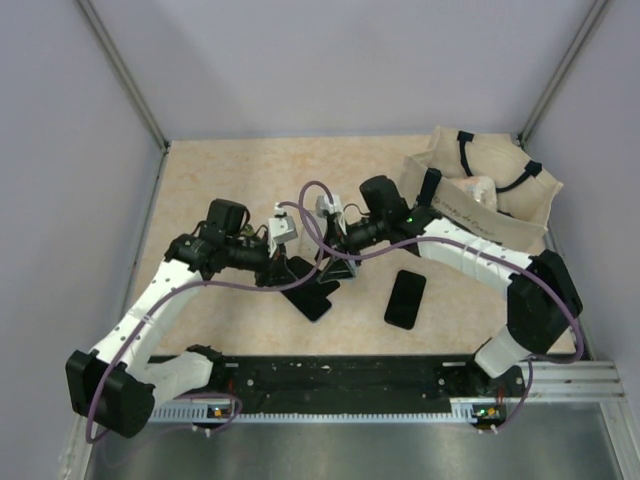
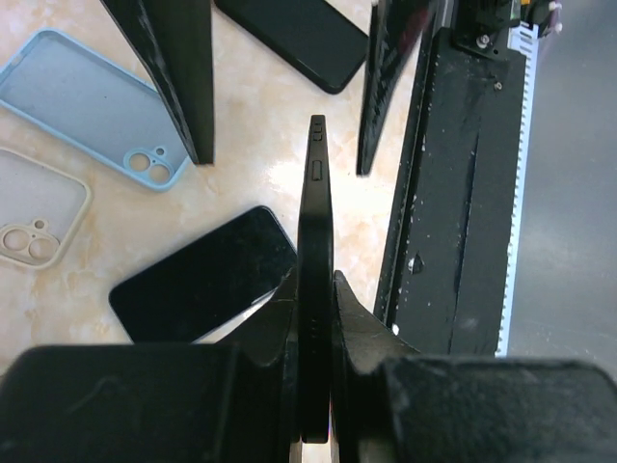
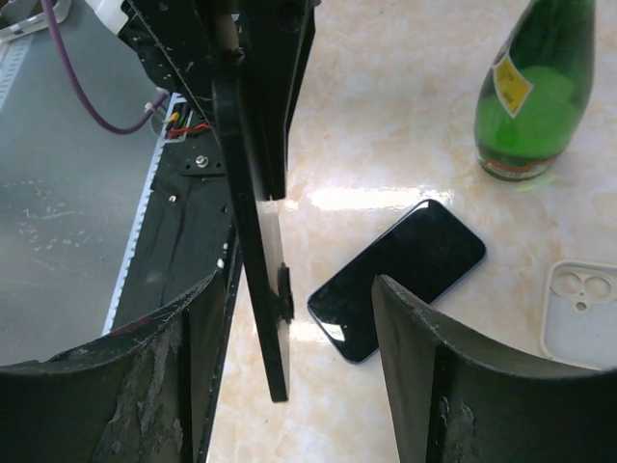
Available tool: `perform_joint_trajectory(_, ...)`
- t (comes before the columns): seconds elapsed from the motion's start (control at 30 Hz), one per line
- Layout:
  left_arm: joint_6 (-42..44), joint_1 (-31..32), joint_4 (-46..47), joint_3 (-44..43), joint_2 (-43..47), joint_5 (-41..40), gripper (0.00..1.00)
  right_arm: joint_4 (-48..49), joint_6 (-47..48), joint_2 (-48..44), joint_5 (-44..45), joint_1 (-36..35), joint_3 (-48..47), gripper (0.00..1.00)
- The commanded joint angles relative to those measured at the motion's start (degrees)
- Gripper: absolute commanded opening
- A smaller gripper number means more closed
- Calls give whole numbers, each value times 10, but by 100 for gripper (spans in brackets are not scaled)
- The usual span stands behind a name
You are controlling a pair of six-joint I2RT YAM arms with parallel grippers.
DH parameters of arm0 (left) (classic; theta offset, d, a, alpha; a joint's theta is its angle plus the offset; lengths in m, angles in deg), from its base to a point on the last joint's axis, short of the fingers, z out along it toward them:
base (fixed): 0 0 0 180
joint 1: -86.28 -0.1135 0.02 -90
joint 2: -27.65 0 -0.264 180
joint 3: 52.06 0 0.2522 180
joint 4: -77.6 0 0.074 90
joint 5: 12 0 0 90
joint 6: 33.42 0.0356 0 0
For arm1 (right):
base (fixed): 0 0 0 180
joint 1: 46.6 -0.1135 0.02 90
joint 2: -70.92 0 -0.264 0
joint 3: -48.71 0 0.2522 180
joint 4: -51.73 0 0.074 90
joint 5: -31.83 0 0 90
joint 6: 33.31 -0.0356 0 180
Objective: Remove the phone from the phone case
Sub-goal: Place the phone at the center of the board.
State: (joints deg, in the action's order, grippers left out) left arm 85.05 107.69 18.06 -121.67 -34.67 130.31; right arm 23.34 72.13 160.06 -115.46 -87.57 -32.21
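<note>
My left gripper [image 2: 316, 282] is shut on a black cased phone [image 2: 315, 212], held on edge above the table. It shows as a dark slab in the top view [image 1: 312, 298] just past my left gripper [image 1: 288, 270]. My right gripper [image 3: 294, 289] is open. Its fingers [image 3: 434, 376] stand on either side of the phone's free end [image 3: 258, 270] without touching it. In the top view my right gripper [image 1: 335, 262] meets the left one over the middle of the table.
A bare black phone [image 1: 405, 298] lies flat to the right, also in the left wrist view. A light blue case [image 2: 87, 106] and a beige case [image 2: 34, 217] lie nearby. A green bottle [image 3: 535, 87] stands beyond. A canvas bag [image 1: 480, 190] sits back right.
</note>
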Motion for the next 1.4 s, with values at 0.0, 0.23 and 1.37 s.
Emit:
perform_joint_trajectory(0.0, -53, -3, 102, 13, 19, 39, 0, 10, 14, 16, -25, -22, -28, 61)
perform_joint_trajectory(0.23, -84, -2, 153, 29, 17, 37, 0, 15, -2, 45, -40, -37, -40, 35)
perform_joint_trajectory(1.37, -46, -37, 85, -12, 34, -48, 65, 122, -108, 56, 48, 50, 152, 0)
